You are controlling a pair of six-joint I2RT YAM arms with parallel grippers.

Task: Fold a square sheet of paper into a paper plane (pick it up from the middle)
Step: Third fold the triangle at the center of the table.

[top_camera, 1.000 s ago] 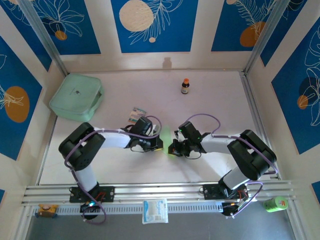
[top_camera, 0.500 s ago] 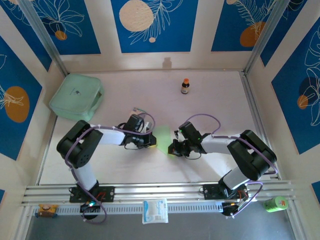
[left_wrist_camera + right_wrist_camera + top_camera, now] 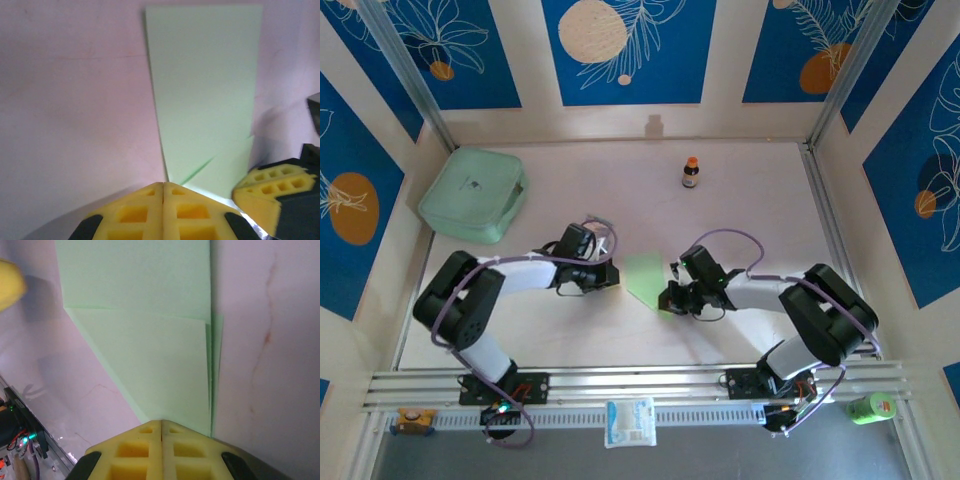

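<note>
The paper (image 3: 643,277) lies flat on the tabletop (image 3: 750,215), about midway between the two arms. It is already partly folded. It looks like a doubled strip with one corner turned over, so its near end slants to a point. From above, its long axis runs roughly far to near, leaning right at the near end, and that point aims at the right hand (image 3: 667,302).

The right hand is the closer one. Its yellow fingers (image 3: 150,447) are pressed together with no gap. In its own camera the paper's pointed end runs right up to the tips, and the folded flap spreads away beyond. I cannot tell from here whether it pinches the tip or only pins it to the tabletop.

The left hand (image 3: 613,279) sits just beside the paper's left edge, aimed across at it. Its fingers (image 3: 150,205) are also closed flat against each other and seem to hold nothing. The paper's corner lies just past their tips.

My guess is that the right hand lets go and draws back before the next fold. The left hand, coming from the left, would have to get at the free long edge and carry it across the long axis toward the right. The risk I see is the thin sheet sliding or pivoting.
</note>
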